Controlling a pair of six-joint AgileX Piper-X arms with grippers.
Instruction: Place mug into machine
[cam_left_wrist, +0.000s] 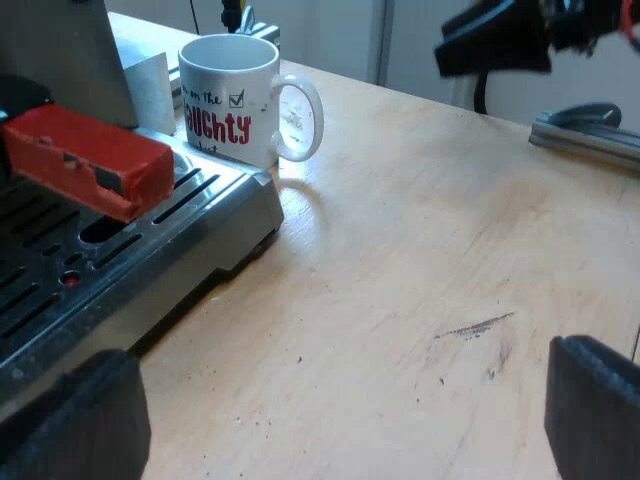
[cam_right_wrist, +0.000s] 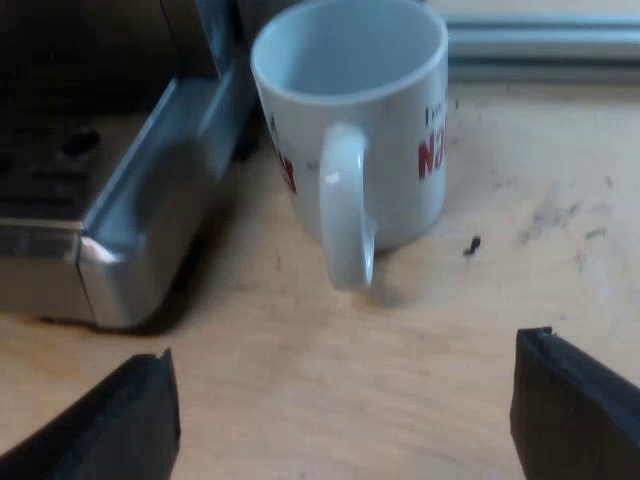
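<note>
Wooden table (cam_right_wrist: 480, 370), mug (cam_right_wrist: 375, 120) upright ahead of spread right gripper (cam_right_wrist: 345, 415)

Wooden bench (cam_right_wrist: 330, 400) lay open by the handle of the white ceramic mug (cam_right_wrist: 390, 170). A silver steel drip tray (cam_right_wrist: 150, 220), under a red handle end (cam_left_wrist: 85, 160), hemmed its other side.

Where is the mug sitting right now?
The mug stands upright on the wooden table beside the espresso machine's drip tray, not on it, its handle facing the open right claw.
</note>
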